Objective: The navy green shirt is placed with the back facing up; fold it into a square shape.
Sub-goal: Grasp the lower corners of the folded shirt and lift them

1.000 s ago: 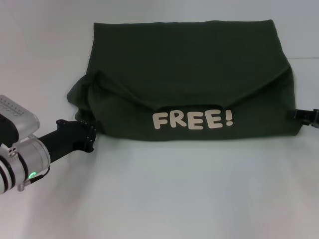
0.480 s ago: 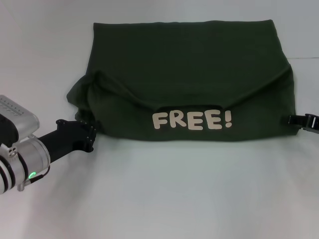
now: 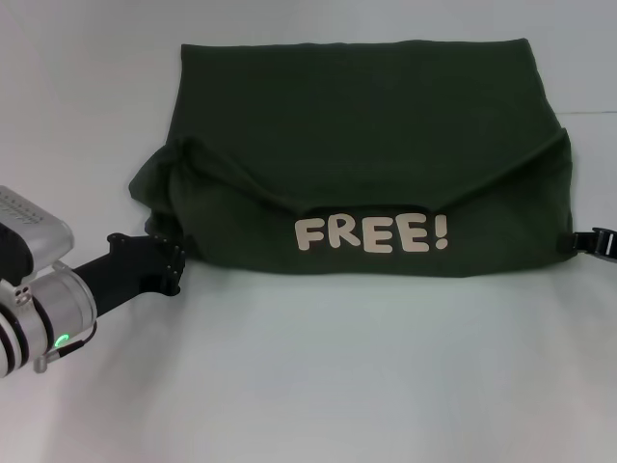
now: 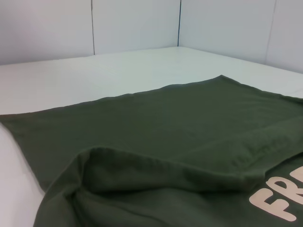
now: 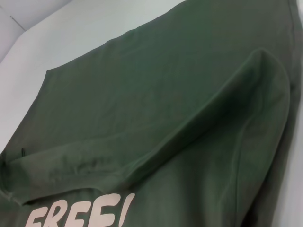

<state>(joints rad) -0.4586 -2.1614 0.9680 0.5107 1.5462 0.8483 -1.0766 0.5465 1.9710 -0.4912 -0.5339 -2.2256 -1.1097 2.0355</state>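
Note:
The navy green shirt (image 3: 366,125) lies on the white table, doubled over, with its near flap carrying the white "FREE!" lettering (image 3: 372,232) face up. The flap's fold ridge shows close up in the left wrist view (image 4: 156,165) and the right wrist view (image 5: 222,94). My left gripper (image 3: 172,260) sits low at the shirt's near left corner, its tips right by the bunched cloth. My right gripper (image 3: 581,241) shows only as a small black tip at the shirt's near right edge, by the frame's border.
The white table (image 3: 318,376) stretches bare in front of the shirt and to its left. White walls with a corner seam (image 4: 180,23) stand behind the table in the left wrist view.
The right gripper's tip has slid a little nearer along the shirt's right edge. The left arm has dropped back very slightly. The shirt has moved only slightly, at its near right corner.

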